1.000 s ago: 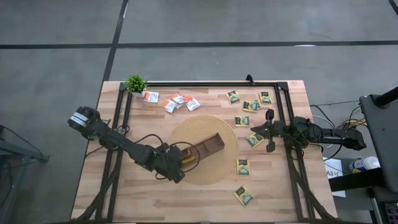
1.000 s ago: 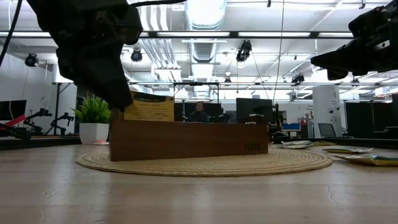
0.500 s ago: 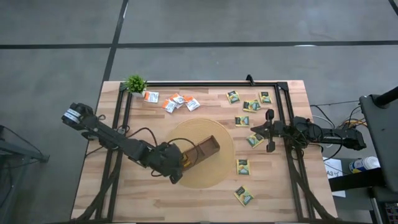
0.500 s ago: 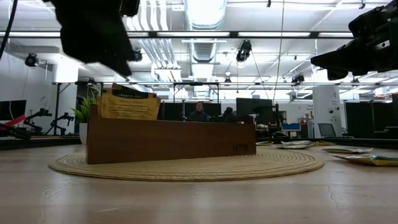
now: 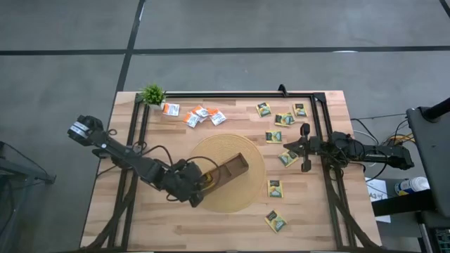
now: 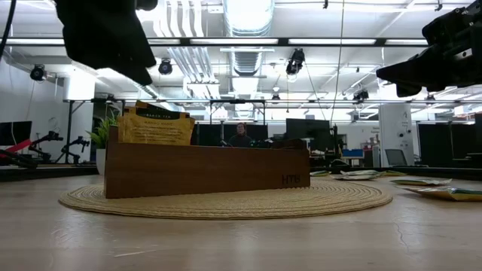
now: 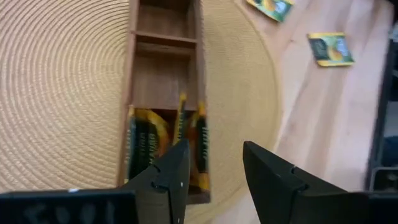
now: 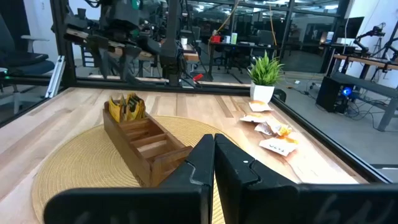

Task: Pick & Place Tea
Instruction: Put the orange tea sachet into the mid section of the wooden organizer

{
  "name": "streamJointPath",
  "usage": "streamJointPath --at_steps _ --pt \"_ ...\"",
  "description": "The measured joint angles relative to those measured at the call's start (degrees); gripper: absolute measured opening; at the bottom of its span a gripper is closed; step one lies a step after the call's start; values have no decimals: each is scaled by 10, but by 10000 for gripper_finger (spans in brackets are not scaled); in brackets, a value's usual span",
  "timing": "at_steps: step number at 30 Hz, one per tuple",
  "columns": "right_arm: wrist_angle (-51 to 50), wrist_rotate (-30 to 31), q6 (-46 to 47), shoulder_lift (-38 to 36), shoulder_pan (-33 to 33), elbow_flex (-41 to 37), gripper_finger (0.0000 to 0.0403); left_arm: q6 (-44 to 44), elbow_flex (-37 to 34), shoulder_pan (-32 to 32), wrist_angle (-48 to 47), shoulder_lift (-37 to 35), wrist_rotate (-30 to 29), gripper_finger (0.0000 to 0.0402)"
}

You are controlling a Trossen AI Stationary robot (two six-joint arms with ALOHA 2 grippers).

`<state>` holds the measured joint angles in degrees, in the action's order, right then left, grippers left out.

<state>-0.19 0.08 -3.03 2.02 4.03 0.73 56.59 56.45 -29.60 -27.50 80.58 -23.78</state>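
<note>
The long brown wooden tray (image 5: 226, 171) lies aslant on a round woven straw mat (image 5: 247, 193) in the middle of the pale wooden bench (image 5: 151, 228), and it serves as the landmark here; its end compartment, the one nearest the left hand (image 7: 214, 174), already holds a few dark green and yellow tea sachets (image 7: 149, 146) standing on edge, their tops showing above the tray wall in the low view (image 6: 154, 124); the other compartments look empty. The left hand hangs just above that filled end with its fingers parted to a narrow gap and nothing between them, so a sachet seems to have just gone in. Most of the work is left: a cluster of white-and-orange sachets (image 5: 200, 114) lies beyond the tray near the small green potted plant (image 5: 152, 93); more dark green and yellow sachets (image 5: 283, 118) lie scattered on the tray's far right side, and others (image 5: 275, 221) sit on the near right of the mat; all are well apart from the tray. The right hand (image 5: 304, 148) waits off the tray's right side, above the bench, fingers pressed together and empty (image 8: 214, 165).
</note>
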Motion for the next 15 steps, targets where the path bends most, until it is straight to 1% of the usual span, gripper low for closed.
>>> streamJointPath --at_steps 3,6,12,15 --pt "0 0 0 0 0 0 9 -7 1 -8 -10 -1 -34 144" --pt "0 0 0 0 0 0 9 -7 1 -7 -28 -2 -89 144" --pt "0 0 0 0 0 0 9 -17 -12 -7 -43 -2 -254 144" --pt "0 0 0 0 0 0 9 -44 -19 -7 -46 -2 -329 144"
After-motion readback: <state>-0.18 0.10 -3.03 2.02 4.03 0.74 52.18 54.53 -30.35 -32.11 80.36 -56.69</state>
